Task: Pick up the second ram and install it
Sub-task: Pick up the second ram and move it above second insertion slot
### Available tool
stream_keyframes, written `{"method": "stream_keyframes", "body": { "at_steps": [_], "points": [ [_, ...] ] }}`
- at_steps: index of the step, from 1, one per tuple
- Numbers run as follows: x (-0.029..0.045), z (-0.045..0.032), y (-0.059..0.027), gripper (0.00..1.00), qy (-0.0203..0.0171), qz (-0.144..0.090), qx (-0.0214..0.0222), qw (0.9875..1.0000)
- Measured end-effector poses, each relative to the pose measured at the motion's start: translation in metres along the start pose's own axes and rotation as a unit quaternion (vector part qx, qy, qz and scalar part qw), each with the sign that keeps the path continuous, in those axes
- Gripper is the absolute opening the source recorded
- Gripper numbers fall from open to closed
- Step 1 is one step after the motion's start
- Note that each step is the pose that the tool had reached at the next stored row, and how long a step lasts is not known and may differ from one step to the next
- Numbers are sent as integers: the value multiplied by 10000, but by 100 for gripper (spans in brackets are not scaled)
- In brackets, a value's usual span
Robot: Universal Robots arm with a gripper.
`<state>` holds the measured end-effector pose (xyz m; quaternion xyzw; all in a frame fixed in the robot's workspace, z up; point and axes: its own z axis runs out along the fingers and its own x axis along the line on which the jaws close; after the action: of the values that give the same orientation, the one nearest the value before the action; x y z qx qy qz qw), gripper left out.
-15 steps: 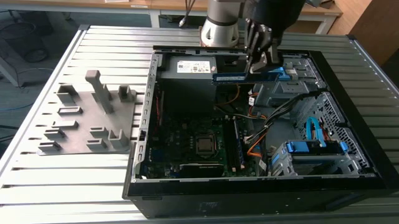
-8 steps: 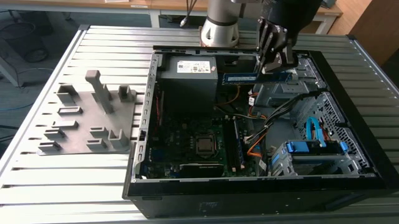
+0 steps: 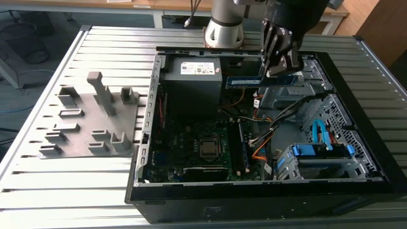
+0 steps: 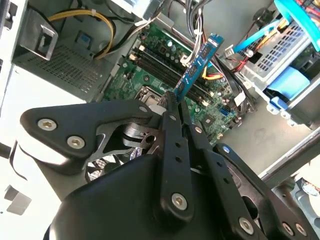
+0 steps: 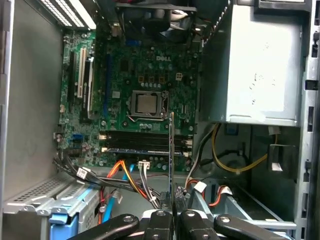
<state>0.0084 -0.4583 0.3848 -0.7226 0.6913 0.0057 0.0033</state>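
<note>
My gripper (image 3: 283, 70) hangs over the back of the open computer case (image 3: 143, 143) and is shut on the second ram (image 3: 262, 81). The ram is a thin board with a blue label, held level near its middle above the cables. In the second wrist view the ram (image 4: 198, 66) sticks out from the closed fingertips (image 4: 171, 100) over the green motherboard (image 4: 165, 60). In the first wrist view the ram (image 5: 171, 145) is edge-on above the memory slots (image 5: 145, 142), clear of them. A stick sits in one slot (image 5: 135, 150).
A grey plastic fixture (image 3: 89, 119) with upright posts lies on the table at the exterior view's left. Inside the case are the power supply (image 3: 194, 78), loose cables (image 3: 270, 126), the processor socket (image 3: 208, 149) and a drive cage (image 3: 321, 152) with blue parts.
</note>
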Motion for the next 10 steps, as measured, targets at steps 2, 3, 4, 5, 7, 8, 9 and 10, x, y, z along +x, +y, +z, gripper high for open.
{"method": "stream_keyframes", "body": {
  "at_steps": [2, 3, 4, 5, 7, 8, 9, 10],
  "points": [
    [44, 4, 27, 14, 1, 0, 0, 10000],
    [64, 9, 37, 14, 1, 0, 0, 10000],
    [78, 17, 46, 14, 0, 0, 0, 10000],
    [85, 29, 50, 14, -1, 0, 0, 10000],
    [98, 54, 59, 14, 0, 0, 0, 10000],
    [102, 68, 63, 14, 0, 0, 0, 10000],
    [106, 82, 64, 14, 0, 0, 0, 10000],
    [108, 96, 65, 14, 0, -1, -1, 10000]
  ]
}}
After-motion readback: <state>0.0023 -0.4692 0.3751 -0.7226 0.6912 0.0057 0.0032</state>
